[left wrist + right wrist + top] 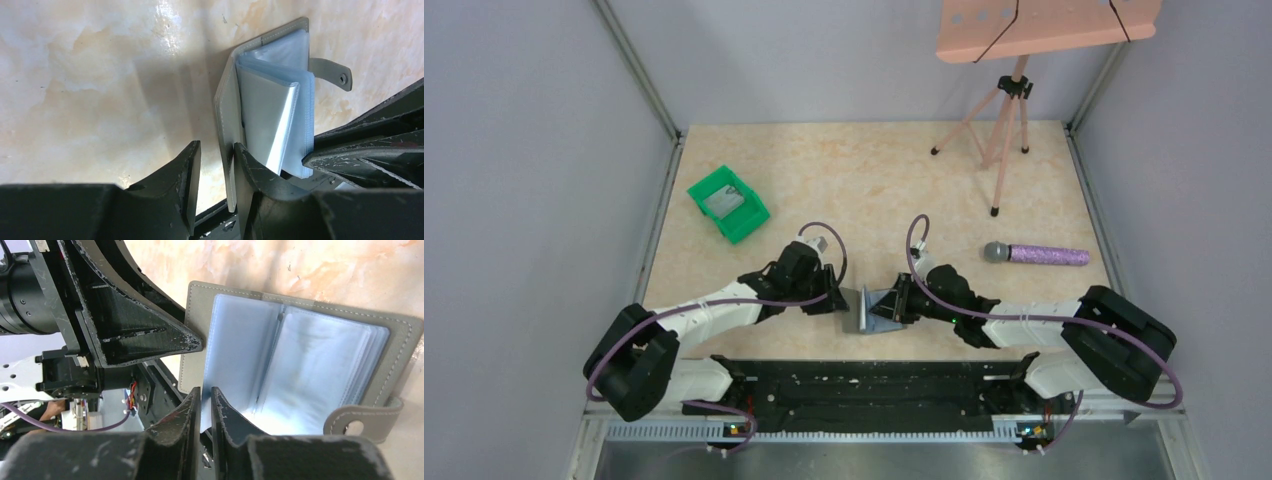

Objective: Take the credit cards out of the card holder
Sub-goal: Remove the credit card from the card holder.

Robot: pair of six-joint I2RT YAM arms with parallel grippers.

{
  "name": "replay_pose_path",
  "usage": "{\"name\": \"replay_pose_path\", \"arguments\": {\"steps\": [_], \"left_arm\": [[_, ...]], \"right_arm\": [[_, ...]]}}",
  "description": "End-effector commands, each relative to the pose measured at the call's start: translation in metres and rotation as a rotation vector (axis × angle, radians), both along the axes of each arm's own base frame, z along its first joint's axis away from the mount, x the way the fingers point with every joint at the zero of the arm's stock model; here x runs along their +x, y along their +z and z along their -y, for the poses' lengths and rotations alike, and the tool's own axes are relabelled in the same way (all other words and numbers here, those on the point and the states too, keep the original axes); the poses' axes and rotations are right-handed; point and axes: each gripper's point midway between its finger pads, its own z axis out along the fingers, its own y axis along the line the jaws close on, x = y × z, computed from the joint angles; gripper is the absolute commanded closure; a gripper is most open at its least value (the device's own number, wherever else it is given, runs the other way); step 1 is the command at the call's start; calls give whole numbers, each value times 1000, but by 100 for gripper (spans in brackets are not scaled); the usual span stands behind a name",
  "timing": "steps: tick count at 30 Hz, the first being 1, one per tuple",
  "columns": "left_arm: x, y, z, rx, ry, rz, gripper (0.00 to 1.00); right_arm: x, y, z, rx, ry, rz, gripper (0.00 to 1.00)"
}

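**One high view, two close views around the card holder**

The top camera looks down from above and behind the arm bases. It is far from the card holder [876, 312], which lies low and central in its frame, with the table [874, 170] stretching beyond. The left wrist camera sits very close on the card holder's left, facing its grey cover almost edge-on. The right wrist camera, equally close on the opposite side, faces the opened clear sleeves. All three views share the card holder and the table around it.

The flat grey folding card holder [197, 325] has pale blue sleeves [320, 370] inside. The stone-patterned worktop [874, 170] is marbled beige.
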Motion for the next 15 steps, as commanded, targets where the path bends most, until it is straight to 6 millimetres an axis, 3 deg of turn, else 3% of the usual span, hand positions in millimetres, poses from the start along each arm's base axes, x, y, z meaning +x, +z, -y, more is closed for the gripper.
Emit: {"name": "replay_pose_path", "arguments": {"steps": [1,6,13,15], "left_arm": [[10,13,1,-9,13,46,64],[9,12,0,-15,14,44,64],[9,9,-3,-10,8,41,65],[10,8,-3,-11,5,45,71]], "right_arm": [[6,20,-10,42,8,65,92],[5,10,-10,29,9,44,98],[5,11,-12,40,15,43,87],[4,14,-14,52,26,46,85]]}}
